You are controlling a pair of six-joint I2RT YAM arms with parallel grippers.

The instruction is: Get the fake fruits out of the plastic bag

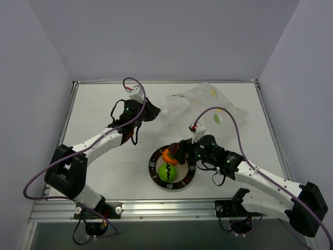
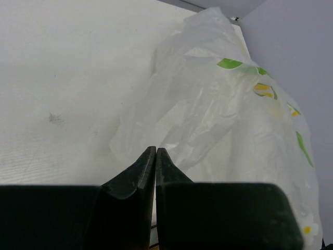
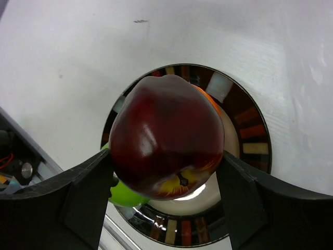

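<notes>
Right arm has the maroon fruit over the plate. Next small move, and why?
Probably lower the right gripper slightly, then open it. It holds the maroon fruit directly above the plate, where the orange fruit and green fruit already lie. A low release should keep it from rolling off.

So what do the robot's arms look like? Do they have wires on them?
The left arm and the right arm are both made of white tubes with chunky black joints. A purple cable loops along each one, and little green lights glow near the wrists. Each arm ends in two flat dark fingers, a bit like a beak.
</notes>
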